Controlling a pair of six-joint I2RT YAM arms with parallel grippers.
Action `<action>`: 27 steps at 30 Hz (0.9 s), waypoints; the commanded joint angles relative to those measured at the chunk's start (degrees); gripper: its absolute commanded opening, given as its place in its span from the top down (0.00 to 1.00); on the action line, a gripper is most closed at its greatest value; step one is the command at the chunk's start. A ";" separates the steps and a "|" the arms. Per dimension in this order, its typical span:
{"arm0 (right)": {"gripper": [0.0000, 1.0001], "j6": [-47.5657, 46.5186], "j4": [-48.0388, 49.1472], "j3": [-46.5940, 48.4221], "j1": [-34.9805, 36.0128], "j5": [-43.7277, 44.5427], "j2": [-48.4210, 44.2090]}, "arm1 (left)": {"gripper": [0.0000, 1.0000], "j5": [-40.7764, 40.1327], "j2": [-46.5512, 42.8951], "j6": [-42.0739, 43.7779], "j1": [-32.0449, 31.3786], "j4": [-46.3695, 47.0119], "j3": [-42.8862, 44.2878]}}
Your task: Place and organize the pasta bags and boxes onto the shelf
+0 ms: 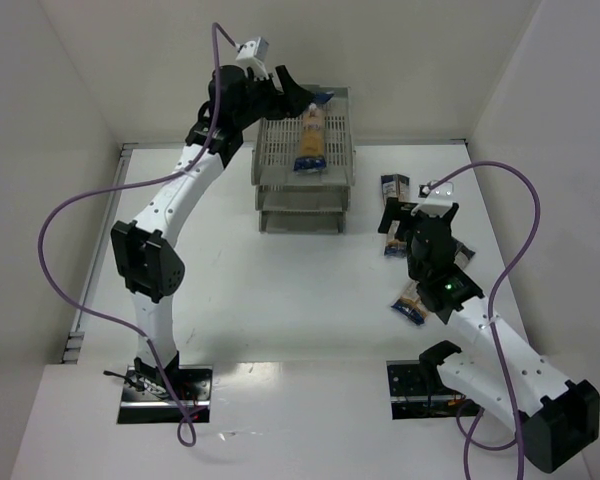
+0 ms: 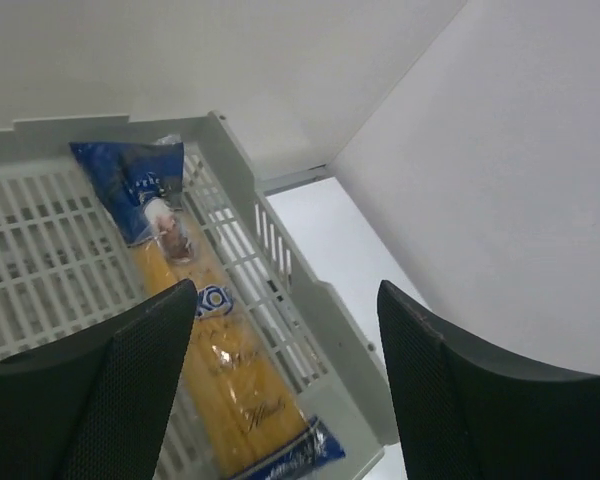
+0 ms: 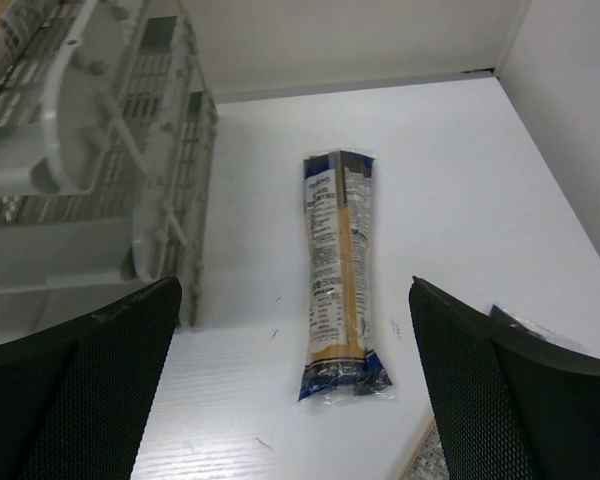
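The shelf [image 1: 272, 152] is a grey three-tier tray rack at the back. One pasta packet [image 1: 311, 140] lies lengthwise in its top tray, near the middle. My left gripper [image 1: 302, 92] hovers over the tray's far end, open and holding nothing. In the left wrist view the packet [image 2: 195, 330] lies on the slotted tray below the gripper [image 2: 285, 370]. My right gripper [image 1: 398, 215] hangs open above a second packet [image 3: 338, 270] flat on the table, right of the shelf [image 3: 150, 150]. A third packet [image 1: 412, 303] lies partly under the right arm.
White walls close in the table at the back and both sides. The right wall [image 2: 500, 180] is well away from the shelf's right side. A corner of another packet [image 3: 525, 325] shows beside my right finger.
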 commanded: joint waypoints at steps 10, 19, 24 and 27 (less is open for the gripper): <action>0.00 11.35 -13.08 25.49 -13.86 -10.92 33.87 | 0.17 -11.27 -23.46 13.76 -0.08 6.98 -21.03; 0.00 14.87 -23.29 42.21 -17.30 -13.38 60.45 | 0.13 -25.44 -51.42 14.91 0.53 4.00 -52.15; 0.00 16.18 -23.39 41.60 -17.30 -12.68 64.85 | 0.13 -25.44 -56.29 13.16 3.78 2.23 -56.82; 0.00 16.18 -24.61 41.60 -17.82 -11.19 66.79 | 0.13 -25.44 -57.87 13.15 4.58 2.23 -57.44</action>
